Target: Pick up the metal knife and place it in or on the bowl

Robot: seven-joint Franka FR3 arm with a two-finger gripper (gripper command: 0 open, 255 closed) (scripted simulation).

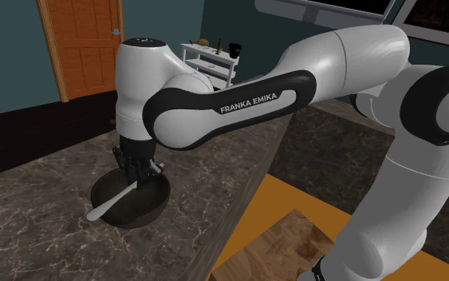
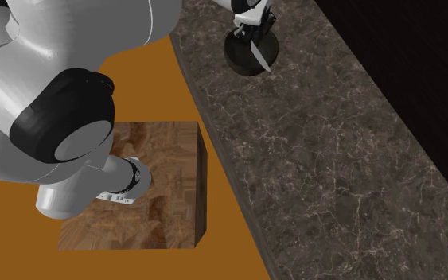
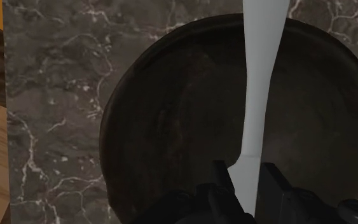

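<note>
While end effector (image 3: 250,183) clasps one knife (image 3: 262,83), one bowl (image 3: 171,127) beneath.

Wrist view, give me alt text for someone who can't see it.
The black gripper, jaws shut on a pale grey knife, holds it across a dark round bowl, the knife's far end reaching past the rim. The bowl sits on a dark veined stone counter.
</note>
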